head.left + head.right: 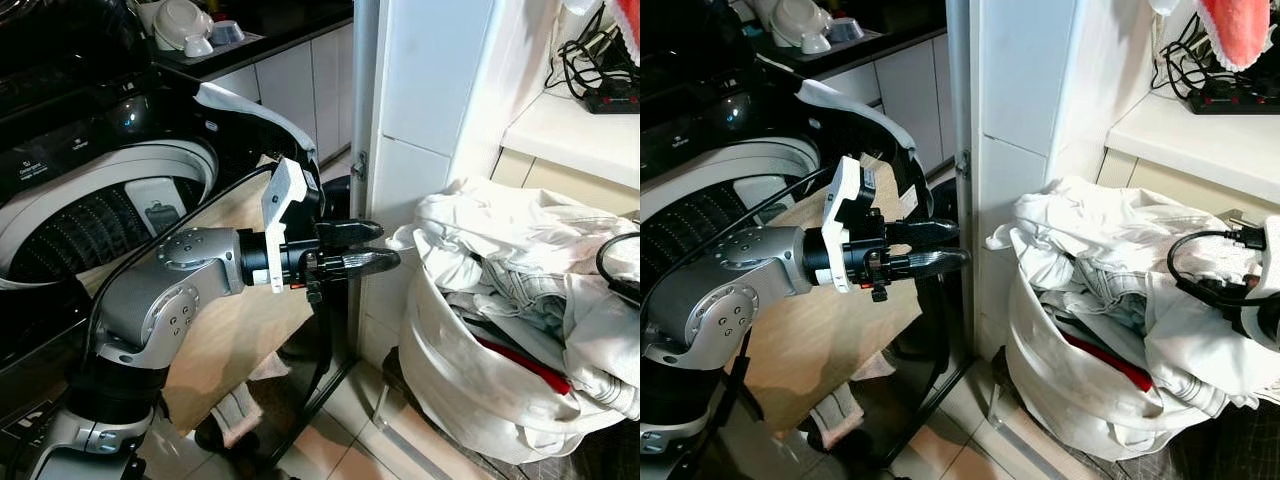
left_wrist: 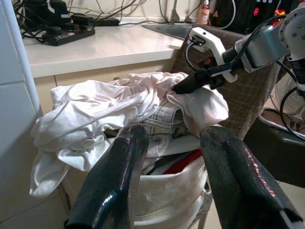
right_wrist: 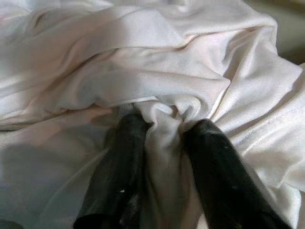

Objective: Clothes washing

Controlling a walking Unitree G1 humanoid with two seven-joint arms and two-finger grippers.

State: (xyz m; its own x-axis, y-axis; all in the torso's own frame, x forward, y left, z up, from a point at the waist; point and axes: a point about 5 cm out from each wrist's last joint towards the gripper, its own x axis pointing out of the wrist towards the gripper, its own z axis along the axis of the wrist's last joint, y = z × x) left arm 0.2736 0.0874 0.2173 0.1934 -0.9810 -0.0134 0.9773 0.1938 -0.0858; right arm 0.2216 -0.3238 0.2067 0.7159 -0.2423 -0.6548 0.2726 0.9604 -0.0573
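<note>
Low at the right of the frame, a white laundry bag [image 1: 470, 370] stands on a chair, heaped with white clothes [image 1: 520, 235]; a striped garment [image 1: 520, 290] and a red item [image 1: 525, 365] show among them. The left end effector [image 1: 368, 247] reaches across the centre of the frame, level, its two black fingers [image 2: 114, 176] spread apart and empty, tips near the clothes but not touching them. At the far side of the heap, the right end effector [image 2: 183, 87] is pinched on a fold of white cloth [image 3: 164, 124], the fabric bunched between its fingers [image 3: 119, 167]. Upper left, the washer [image 1: 110, 190] sits with its lid [image 1: 255, 115] raised and its dark ribbed drum [image 1: 90, 235] exposed. A white wall [image 1: 420, 90] rises between washer and bag. Upper right, a pale worktop [image 1: 575, 135] carries a black power strip [image 1: 610, 98] and tangled cables [image 1: 580, 50]. Bowls [image 1: 185, 25] rest on a dark worktop [image 1: 270, 35] at the top left.
</note>
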